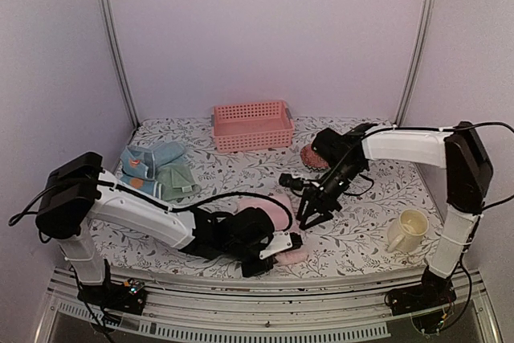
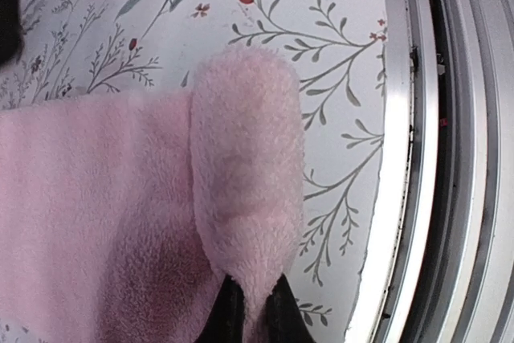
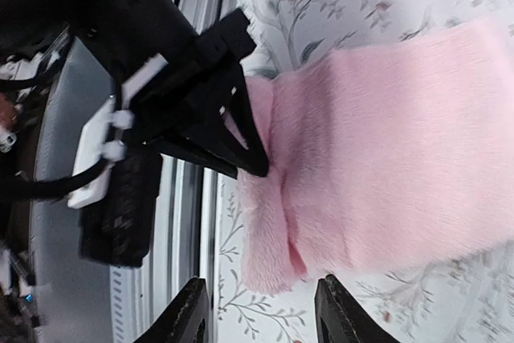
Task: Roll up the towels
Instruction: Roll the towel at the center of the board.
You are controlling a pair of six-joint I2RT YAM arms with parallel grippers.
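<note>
We found the pink towel lying at the near edge of the worktop, between the two arms, with only its near hem turned over into a short rolled edge. The left gripper was pressed together on the middle of that rolled edge, pinching the fleece. We judged that it held there to stop the first turn from springing open and to be able to carry the roll onward. The right gripper hung just above the towel with its fingers spread and nothing between them. We thought it was placed to come down on one end, so that the middle and that end could turn together. The rolled edge had its long axis along the worktop's near rim, running left to right, while the flat, unrolled part stretched away toward the back. Rolling would therefore have to go away from the arms' bases. This towel was barely begun. The other towels lay heaped at the left, well apart from it, and we could not tell whether any was rolled. The basket stood at the back and the mug at the right, both away from the work.
</note>
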